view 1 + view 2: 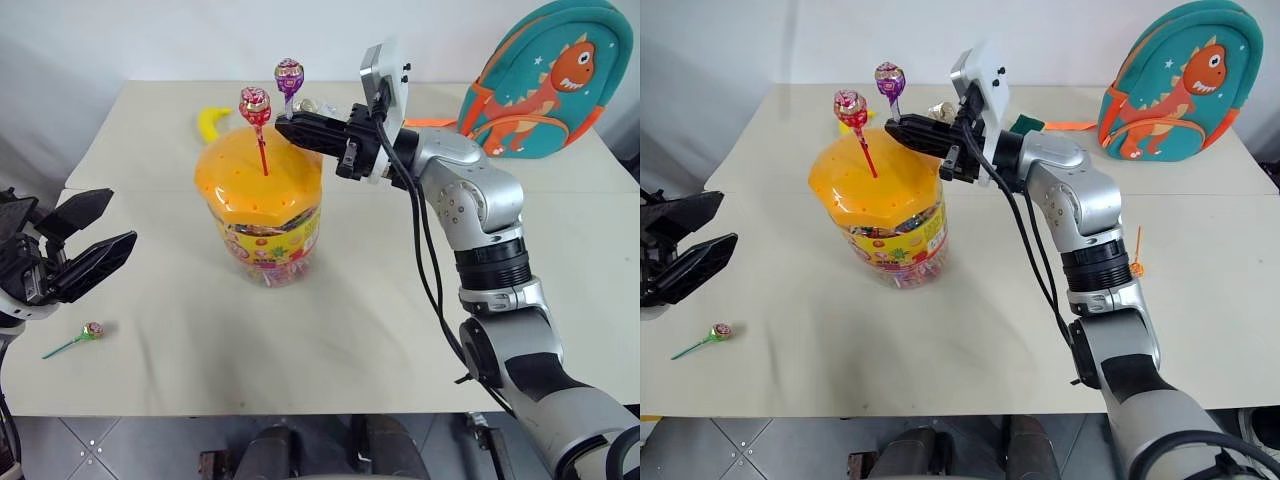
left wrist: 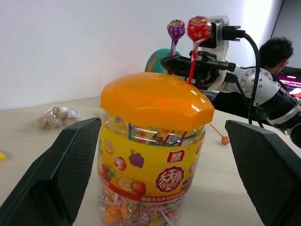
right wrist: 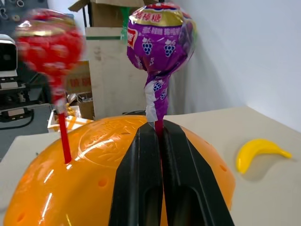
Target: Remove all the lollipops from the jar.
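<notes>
**Purple lollipop pinched above the jar lid**

The jar stands on the pale table, and everything else is placed from it. Two lollipops rise from its orange domed lid. The red-pink lollipop stands with its red stick in one of the lid's holes. The purple lollipop stands just beside it, farther back. The right gripper reaches in level over the lid's rear edge, its two black fingers pressed together on the purple lollipop's stick just under the wrapper. The lower end of that stick is hidden by the fingers, so whether it still sits in a hole cannot be told.

The left gripper hangs well to the robot's left of the jar, jaws spread wide and holding nothing. Its wrist view frames the jar between the two fingers.

A green-pink lollipop lies on the table to the jar's front left. An orange lollipop lies well off to the jar's right, partly screened by the right arm. A yellow banana lies just behind the jar, partly hidden by the lid. A teal dinosaur backpack stands far to the jar's rear right. The wrapped sweets inside the jar blur together behind the label.
</notes>
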`<state>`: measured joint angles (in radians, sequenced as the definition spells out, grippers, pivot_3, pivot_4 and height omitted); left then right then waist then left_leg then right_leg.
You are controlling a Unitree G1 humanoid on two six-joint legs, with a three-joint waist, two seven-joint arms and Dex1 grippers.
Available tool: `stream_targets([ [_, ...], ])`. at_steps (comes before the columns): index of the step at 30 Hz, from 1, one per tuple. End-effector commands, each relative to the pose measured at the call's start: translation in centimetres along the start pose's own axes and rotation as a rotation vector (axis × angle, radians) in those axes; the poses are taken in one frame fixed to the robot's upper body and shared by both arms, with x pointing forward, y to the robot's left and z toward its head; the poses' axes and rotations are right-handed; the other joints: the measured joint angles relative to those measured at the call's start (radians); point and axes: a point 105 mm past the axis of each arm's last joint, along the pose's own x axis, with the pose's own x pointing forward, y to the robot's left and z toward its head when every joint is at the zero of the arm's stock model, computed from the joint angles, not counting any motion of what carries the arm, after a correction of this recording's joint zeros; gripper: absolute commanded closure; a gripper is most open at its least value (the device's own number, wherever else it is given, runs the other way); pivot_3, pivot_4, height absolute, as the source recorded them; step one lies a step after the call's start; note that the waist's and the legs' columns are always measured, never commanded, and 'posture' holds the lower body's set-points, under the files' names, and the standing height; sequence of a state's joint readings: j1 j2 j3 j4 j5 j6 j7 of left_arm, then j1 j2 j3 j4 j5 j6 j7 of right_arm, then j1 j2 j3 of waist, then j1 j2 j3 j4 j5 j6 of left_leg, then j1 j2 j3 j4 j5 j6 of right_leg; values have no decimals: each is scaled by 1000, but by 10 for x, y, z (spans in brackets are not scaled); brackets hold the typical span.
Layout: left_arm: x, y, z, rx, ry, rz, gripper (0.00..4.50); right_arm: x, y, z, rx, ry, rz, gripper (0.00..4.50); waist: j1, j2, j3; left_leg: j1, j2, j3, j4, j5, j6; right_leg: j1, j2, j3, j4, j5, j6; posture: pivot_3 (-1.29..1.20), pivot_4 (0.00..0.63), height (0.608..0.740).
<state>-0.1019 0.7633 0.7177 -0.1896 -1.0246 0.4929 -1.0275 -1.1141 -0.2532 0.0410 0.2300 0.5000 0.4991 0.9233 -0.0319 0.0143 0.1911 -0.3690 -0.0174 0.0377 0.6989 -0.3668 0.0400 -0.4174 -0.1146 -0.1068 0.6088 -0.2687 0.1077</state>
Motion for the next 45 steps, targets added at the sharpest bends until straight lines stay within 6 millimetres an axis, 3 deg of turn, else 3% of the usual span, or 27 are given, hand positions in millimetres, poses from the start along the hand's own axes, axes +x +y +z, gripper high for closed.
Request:
stream_targets([
  [1, 11, -10, 5, 23, 11, -79, 0, -14, -11, 36, -64, -143, -48, 4453, 1, 0, 0, 0, 0, 0, 0, 0, 0, 0, 0, 0, 0, 0, 0, 0, 150, 740],
  [6, 22, -20, -8, 26, 98, -184, 0, -64, -49, 66, -66, -226, -259, 4453, 6, 0, 0, -1, -3, -1, 0, 1, 1, 0, -1, 0, 1, 0, 0, 0, 150, 740],
  [10, 27, -34, -24, 1, 193, -310, 0, -141, -76, 46, -132, 132, -486, 4453, 10, 0, 0, -1, -4, -1, -1, 0, 2, 0, -2, 0, 0, 0, 0, 0, 150, 740],
  [12, 26, -39, -35, -7, 245, -359, 0, -197, -84, 22, -91, 372, -661, 4453, 6, 0, 0, -1, -4, 0, -2, 0, 2, 0, -2, 0, -3, 0, 0, 0, 150, 740],
  [14, 25, -42, -43, -10, 279, -391, 0, -246, -79, -1, -86, 598, -781, 4453, 9, 0, 0, -1, -2, 1, -3, 0, 3, 0, -2, 0, -5, 0, 0, 0, 150, 740],
  [17, 26, -40, -45, -12, 269, -396, 0, -287, -61, -33, -50, 829, -833, 4453, 1, 2, 2, -2, 0, 7, -4, 0, 2, 0, -2, 0, -7, 0, 0, 0, 150, 740],
  [19, 28, -40, -46, -11, 263, -399, 0, -311, -47, -54, 25, 930, -875, 4453, 2, 2, 1, 2, 3, 12, -4, 0, 2, 0, -1, 0, -6, 0, 1, 0, 150, 740],
  [26, 31, -40, -45, -8, 260, -410, 0, -363, -23, -97, 111, 1102, -983, 4453, 7, 3, 1, 4, 4, 15, -1, 0, 0, 0, -1, 4, -2, 0, 0, 0, 150, 740],
  [28, 31, -39, -42, -1, 261, -407, 0, -374, -18, -107, 142, 1135, -1005, 4453, 12, 3, 1, 3, 3, 14, -1, 0, 0, -1, -1, 4, -3, 0, 1, 0, 150, 740],
  [31, 31, -37, -38, 8, 259, -399, 0, -379, -15, -115, 190, 1132, -1030, 3755, 20, 3, 1, 2, 3, 12, 0, 0, 0, 0, -1, 4, -3, 0, 1, 0, 150, 740],
  [34, 30, -37, -37, 11, 259, -396, 0, -380, -17, -110, 179, 1118, -1041, 2808, 28, 3, 1, 2, 3, 12, 0, 0, 0, 0, -1, 3, -3, 0, 1, 0, 150, 740],
  [39, 27, -29, -33, 36, 258, -356, 0, -381, -24, -87, 96, 1058, -1020, 1083, 30, 3, 1, 2, 3, 12, 0, 0, 0, 0, 0, 3, -4, 0, 1, 0, 150, 740],
  [42, 25, -20, -22, 47, 199, -291, 0, -358, -30, -55, -16, 916, -896, 90, 30, 4, 2, 2, 3, 12, 0, 0, 1, 0, 1, 2, -3, 0, 1, 0, 150, 740],
  [45, 18, -11, -14, 21, 112, -205, 0, -287, -18, -17, -145, 550, -560, 21, 30, 4, 2, 2, 3, 12, 0, 0, 1, 0, 1, 2, -3, 0, 1, 0, 150, 740],
])
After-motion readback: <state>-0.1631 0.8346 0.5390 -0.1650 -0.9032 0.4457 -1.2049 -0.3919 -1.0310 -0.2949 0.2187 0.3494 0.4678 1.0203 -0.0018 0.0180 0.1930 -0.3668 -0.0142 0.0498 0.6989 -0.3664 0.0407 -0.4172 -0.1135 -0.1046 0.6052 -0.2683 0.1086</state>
